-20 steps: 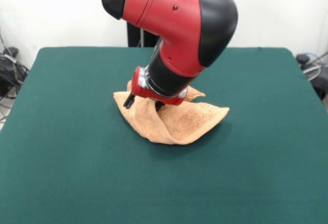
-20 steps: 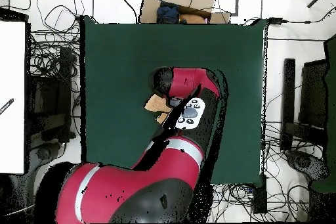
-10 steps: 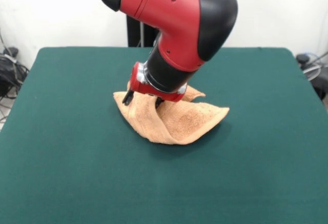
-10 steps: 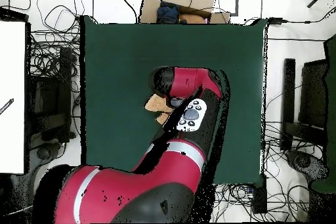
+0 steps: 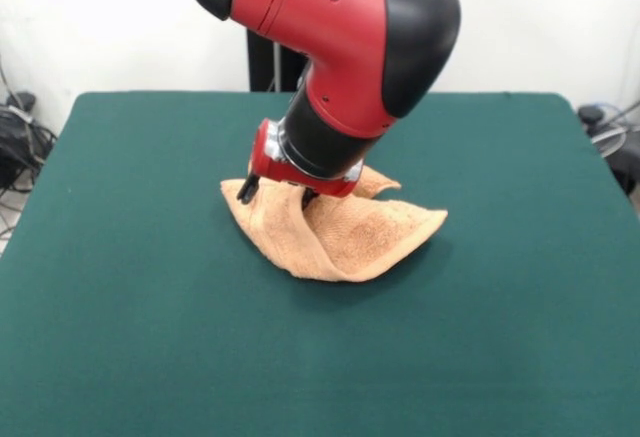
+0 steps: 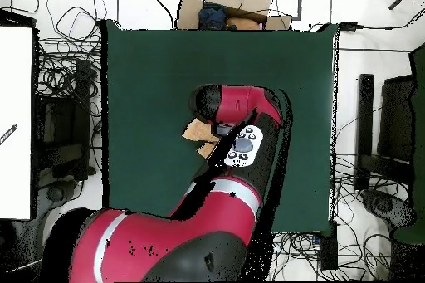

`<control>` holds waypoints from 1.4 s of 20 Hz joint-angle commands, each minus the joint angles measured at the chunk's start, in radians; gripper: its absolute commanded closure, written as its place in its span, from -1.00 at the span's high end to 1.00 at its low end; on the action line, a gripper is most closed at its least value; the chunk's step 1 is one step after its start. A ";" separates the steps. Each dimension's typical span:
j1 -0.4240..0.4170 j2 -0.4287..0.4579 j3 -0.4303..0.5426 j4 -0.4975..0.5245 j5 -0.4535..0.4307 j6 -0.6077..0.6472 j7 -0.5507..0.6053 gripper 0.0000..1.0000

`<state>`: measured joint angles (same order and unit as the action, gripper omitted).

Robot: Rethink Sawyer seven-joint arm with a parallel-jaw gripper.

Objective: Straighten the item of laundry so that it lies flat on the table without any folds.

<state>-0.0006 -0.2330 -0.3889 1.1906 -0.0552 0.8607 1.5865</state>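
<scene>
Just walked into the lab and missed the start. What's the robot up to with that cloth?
The red and black arm has its gripper down on a peach-orange towel near the middle of the green table, fingers spread. The towel is not flat yet: it lies bunched, with a raised fold under the gripper.

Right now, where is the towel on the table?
In the front view, the towel lies crumpled near the middle of the green table, directly under the pincer.
</scene>
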 commanded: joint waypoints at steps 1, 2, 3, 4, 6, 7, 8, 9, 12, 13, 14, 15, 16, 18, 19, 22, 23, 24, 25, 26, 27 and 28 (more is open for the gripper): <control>-0.022 0.006 0.079 0.109 -0.023 -0.049 0.116 1.00; -0.023 0.005 0.080 0.112 -0.023 -0.052 0.116 1.00; -0.023 0.004 0.080 0.113 -0.023 -0.053 0.116 1.00; -0.023 0.004 0.080 0.114 -0.023 -0.054 0.115 1.00; -0.024 0.003 0.081 0.115 -0.023 -0.056 0.114 1.00; -0.024 0.002 0.081 0.116 -0.023 -0.058 0.115 1.00; -0.024 0.004 0.079 0.114 -0.023 -0.062 0.121 1.00; -0.023 0.005 0.078 0.113 -0.023 -0.059 0.120 1.00; -0.026 0.004 0.087 0.115 -0.021 -0.064 0.115 1.00; -0.027 0.003 0.088 0.116 -0.021 -0.063 0.112 1.00; -0.027 0.005 0.088 0.113 -0.021 -0.059 0.109 1.00; -0.028 0.004 0.089 0.112 -0.022 -0.055 0.105 1.00; -0.029 0.003 0.091 0.111 -0.022 -0.051 0.098 -1.00; -0.037 -0.001 0.103 0.115 -0.022 -0.049 0.078 -1.00; -0.040 -0.003 0.107 0.119 -0.023 -0.056 0.073 -1.00; -0.046 -0.008 0.119 0.124 -0.020 -0.068 0.063 -1.00; -0.046 -0.008 0.120 0.123 -0.021 -0.065 0.061 -1.00; -0.045 -0.008 0.120 0.122 -0.022 -0.062 0.058 -1.00; -0.043 -0.007 0.118 0.118 -0.024 -0.057 0.058 -1.00; -0.041 -0.005 0.115 0.115 -0.025 -0.057 0.063 -1.00; -0.039 -0.003 0.111 0.113 -0.025 -0.055 0.070 -1.00; -0.038 -0.001 0.108 0.109 -0.023 -0.052 0.078 -1.00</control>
<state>-0.0236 -0.2347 -0.3888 1.2225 -0.0550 0.8605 1.5865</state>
